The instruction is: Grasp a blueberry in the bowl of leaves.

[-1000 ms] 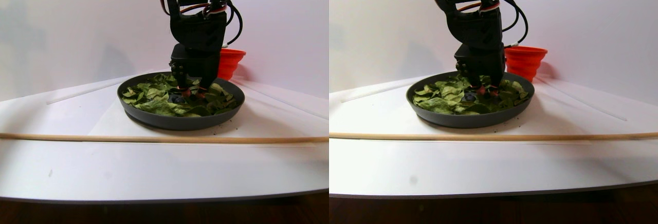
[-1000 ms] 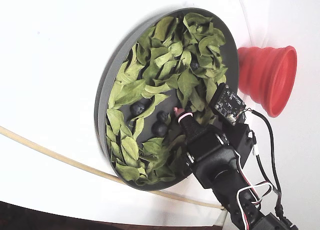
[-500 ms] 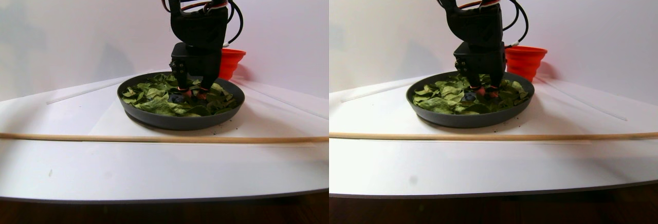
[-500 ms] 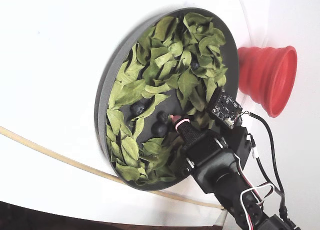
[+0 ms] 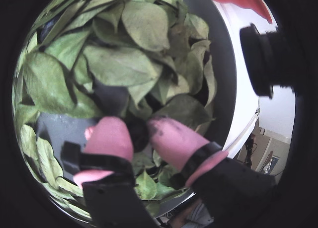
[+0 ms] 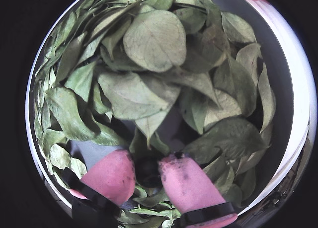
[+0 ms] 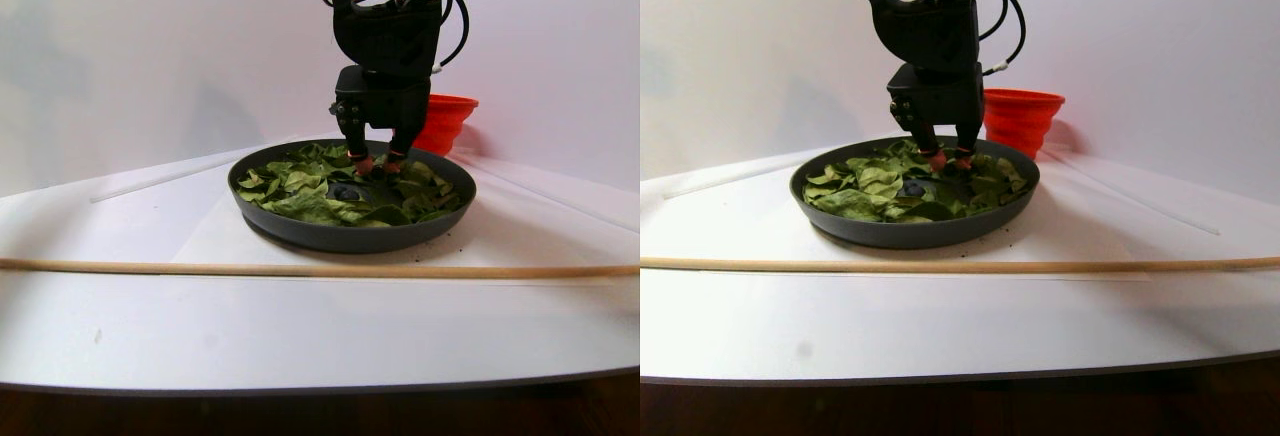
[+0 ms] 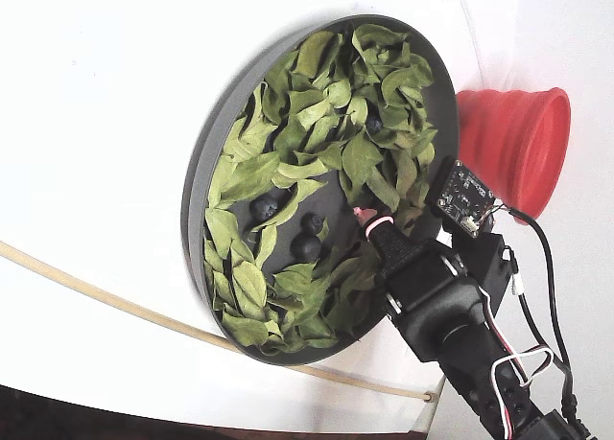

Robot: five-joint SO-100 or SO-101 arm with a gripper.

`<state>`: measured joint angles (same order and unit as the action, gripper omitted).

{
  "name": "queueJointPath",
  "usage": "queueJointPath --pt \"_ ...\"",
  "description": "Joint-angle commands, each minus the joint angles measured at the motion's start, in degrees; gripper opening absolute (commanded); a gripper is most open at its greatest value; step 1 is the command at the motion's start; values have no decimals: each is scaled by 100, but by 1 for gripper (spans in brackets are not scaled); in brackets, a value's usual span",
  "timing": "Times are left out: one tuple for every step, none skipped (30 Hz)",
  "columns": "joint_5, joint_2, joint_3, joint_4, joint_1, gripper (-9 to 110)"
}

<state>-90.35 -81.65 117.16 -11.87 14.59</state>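
Note:
A dark grey bowl (image 8: 197, 191) (image 7: 350, 241) holds many green leaves (image 8: 317, 104) (image 6: 154, 39). My gripper (image 5: 139, 132) (image 6: 147, 169) has pink fingertips (image 5: 112, 136) (image 6: 186, 183). It is shut on a dark round blueberry (image 5: 138, 135) (image 6: 148, 172) pinched between them. In the stereo pair view the gripper (image 7: 377, 164) hangs just above the leaves at the back of the bowl. In the fixed view the gripper (image 8: 369, 220) is over the bowl's right part. Three more blueberries (image 8: 264, 207) (image 8: 312, 223) (image 8: 305, 247) lie in a bare patch to its left.
A red collapsible cup (image 8: 513, 148) (image 7: 447, 121) stands close beside the bowl, behind it in the stereo pair view. A long thin wooden stick (image 7: 300, 270) (image 8: 96, 291) lies across the white table (image 7: 300, 336) in front of the bowl.
The gripper has risen out of the leaves and shifted toward the red cup's side of the bowl, fingers still together. The three loose blueberries have not moved.

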Motion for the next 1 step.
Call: queueJointPath --pt "-26 -650 -281 26 114 8"
